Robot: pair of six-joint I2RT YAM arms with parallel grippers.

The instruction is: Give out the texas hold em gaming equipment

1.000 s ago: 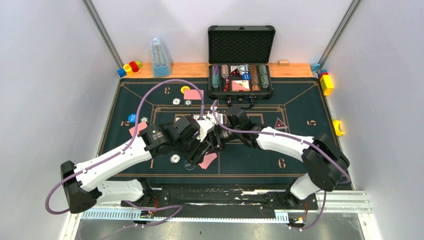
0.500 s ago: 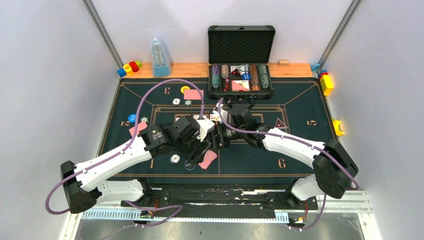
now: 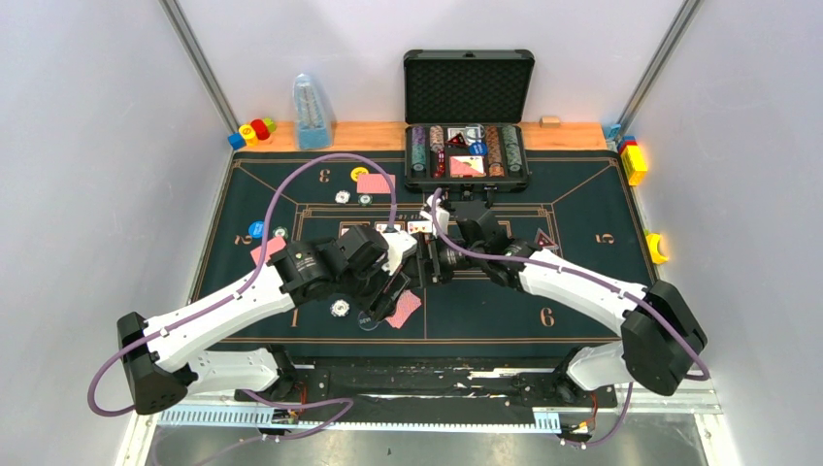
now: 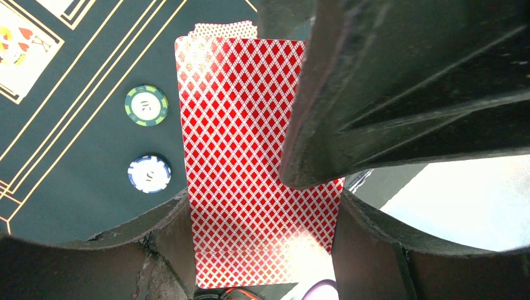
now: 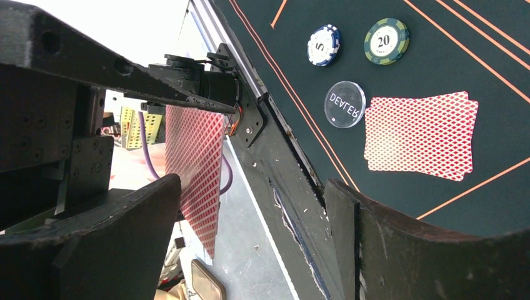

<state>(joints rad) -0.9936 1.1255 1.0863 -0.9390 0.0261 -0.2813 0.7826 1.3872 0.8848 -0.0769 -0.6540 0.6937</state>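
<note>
Nearest, seat 1: dealt cards (image 5: 420, 134) flat beside dealer button (image 5: 344, 104), blue chip (image 5: 324, 44), green chip (image 5: 386, 40); that share looks done.

Middle: left gripper (image 4: 262, 197) clamps deck (image 4: 237, 125) aloft, presenting it. Right gripper (image 5: 250, 184) has fingers wide at deck face, likely to draw a card.

Far: case (image 3: 468, 87) open.

Versus earlier: right elbow swung outward, wrist nudged toward case; left arm unchanged.

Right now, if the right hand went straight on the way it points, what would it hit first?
Most likely the red-backed cards the left hand holds up just ahead, though depth is unclear.
</note>
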